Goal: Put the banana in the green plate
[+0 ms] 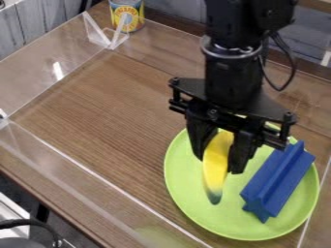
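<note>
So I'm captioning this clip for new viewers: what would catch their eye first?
The black pincer pointing straight down, shut on the yellow banana, right over the green plate at the lower right. Next, the blue ridged block lying on the plate's right side, and a yellow-labelled can far back on the wooden table.

place: lab test bench | evidence: wood-grain table (116,97); clear acrylic walls (52,58); robot arm (239,39)

Plate (188,208) sits on desk (104,107), front right. In plate: banana (215,167) at left w/ end effector (225,160) directly over it, block (276,178) just right. Can (124,14) far back left.
</note>
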